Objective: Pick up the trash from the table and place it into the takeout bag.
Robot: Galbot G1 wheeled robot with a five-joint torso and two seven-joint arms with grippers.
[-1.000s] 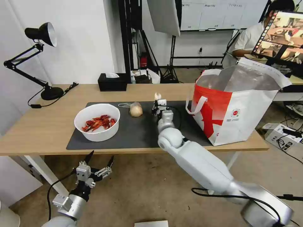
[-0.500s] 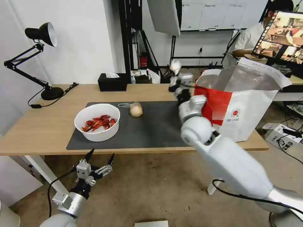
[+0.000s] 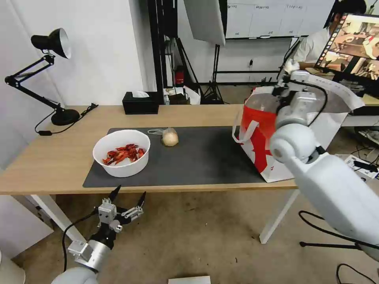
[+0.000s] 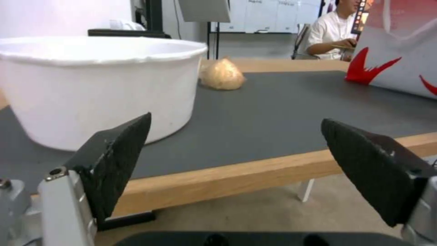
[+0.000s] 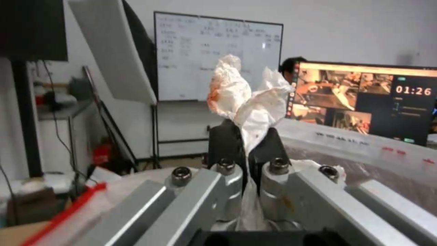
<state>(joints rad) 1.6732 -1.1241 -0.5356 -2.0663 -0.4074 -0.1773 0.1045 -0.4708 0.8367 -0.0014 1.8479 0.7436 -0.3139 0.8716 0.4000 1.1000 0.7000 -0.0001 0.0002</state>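
My right gripper (image 3: 290, 73) hangs over the open mouth of the takeout bag (image 3: 260, 134), shut on a crumpled white tissue (image 3: 290, 65). The right wrist view has the stained tissue (image 5: 245, 99) pinched between the black fingers, with the bag's foil-lined rim (image 5: 364, 147) just beyond. A white bowl of red crayfish shells (image 3: 122, 154) and a small clear bag with a beige lump (image 3: 170, 137) sit on the dark mat (image 3: 205, 157) of the table (image 3: 51, 157). My left gripper (image 3: 130, 192) waits open just in front of the table's front edge, facing the bowl (image 4: 91, 85).
A black tissue box (image 3: 140, 103) stands at the table's back edge and a black desk lamp (image 3: 55, 79) at its far left. White table legs (image 3: 278, 217) stand below. A person sits at a monitor (image 3: 353, 47) behind the bag.
My right arm has lifted the tissue off the mat and swung it up and to the right, to above the takeout bag. The left arm has hardly moved.
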